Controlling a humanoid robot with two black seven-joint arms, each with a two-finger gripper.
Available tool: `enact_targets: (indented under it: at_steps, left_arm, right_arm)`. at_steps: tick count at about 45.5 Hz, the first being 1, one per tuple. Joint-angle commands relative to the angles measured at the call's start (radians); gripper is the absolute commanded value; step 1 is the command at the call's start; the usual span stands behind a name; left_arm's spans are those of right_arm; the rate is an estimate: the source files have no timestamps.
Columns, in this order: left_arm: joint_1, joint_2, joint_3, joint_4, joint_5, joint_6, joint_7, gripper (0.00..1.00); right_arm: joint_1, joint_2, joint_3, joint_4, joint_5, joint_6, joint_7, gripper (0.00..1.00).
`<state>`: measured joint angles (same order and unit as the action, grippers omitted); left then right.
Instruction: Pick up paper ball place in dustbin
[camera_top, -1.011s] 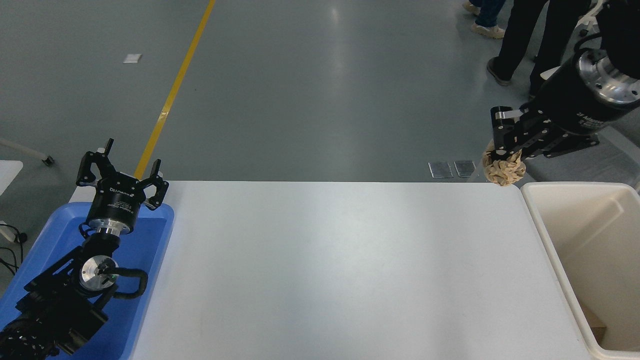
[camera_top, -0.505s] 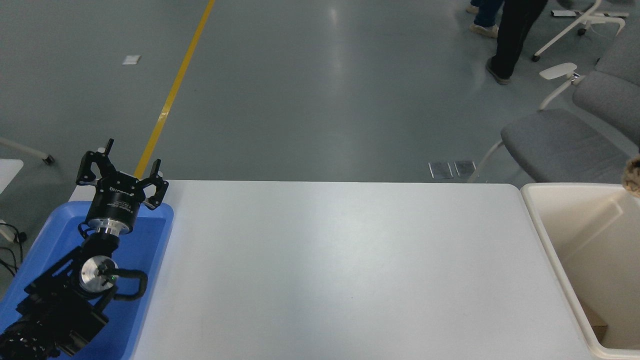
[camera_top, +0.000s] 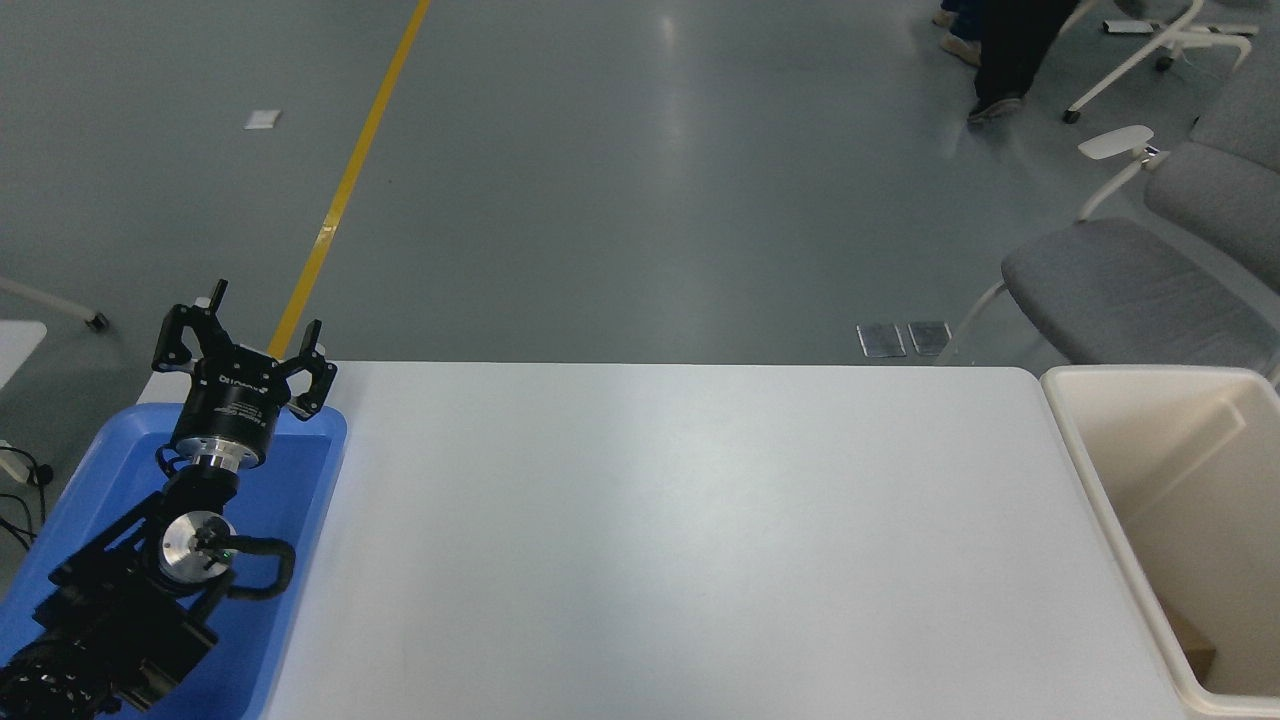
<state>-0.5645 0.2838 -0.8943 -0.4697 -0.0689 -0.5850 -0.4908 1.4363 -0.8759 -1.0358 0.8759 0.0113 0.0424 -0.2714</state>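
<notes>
The cream-white dustbin (camera_top: 1100, 470) stands against the right end of the white table (camera_top: 680, 540), its deep inside open to view. The paper ball is out of view. My right arm and gripper are out of the picture. My left gripper (camera_top: 243, 335) is parked at the lower left above the blue tray (camera_top: 310, 470), its fingers spread open and empty.
A brownish scrap (camera_top: 1195, 650) lies low in the dustbin near its front wall. Grey chairs (camera_top: 1130, 290) stand beyond the table's far right corner. A person's legs (camera_top: 1005, 50) are at the top right. A yellow floor line (camera_top: 350, 180) runs behind the table.
One second ago my right gripper held the paper ball at the dustbin's far left corner. It swung right and left the picture; the ball showed at the right edge, then vanished. The person walked away.
</notes>
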Motion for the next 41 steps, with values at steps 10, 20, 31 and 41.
enact_targets:
  at_steps: [10,20,31,41]
  left_arm:
    - [0.000,0.000,0.000,0.000,0.000,-0.001,0.000,0.99]
    - [0.000,0.000,0.000,0.000,0.000,-0.001,0.000,0.99]
    - [0.000,0.000,0.000,0.000,0.000,-0.001,0.000,0.99]
    - [0.000,0.000,0.000,-0.001,0.000,-0.001,0.000,0.99]
  right_arm:
    - [-0.612,0.322,0.399,-0.640,-0.001,-0.119,0.001,0.00]
    - [-0.671,0.406,0.405,-0.730,-0.007,-0.134,0.003,0.00]
    - [-0.706,0.454,0.405,-0.787,-0.008,-0.162,0.003,0.00]
    - [-0.706,0.463,0.405,-0.784,-0.007,-0.162,0.003,0.00]
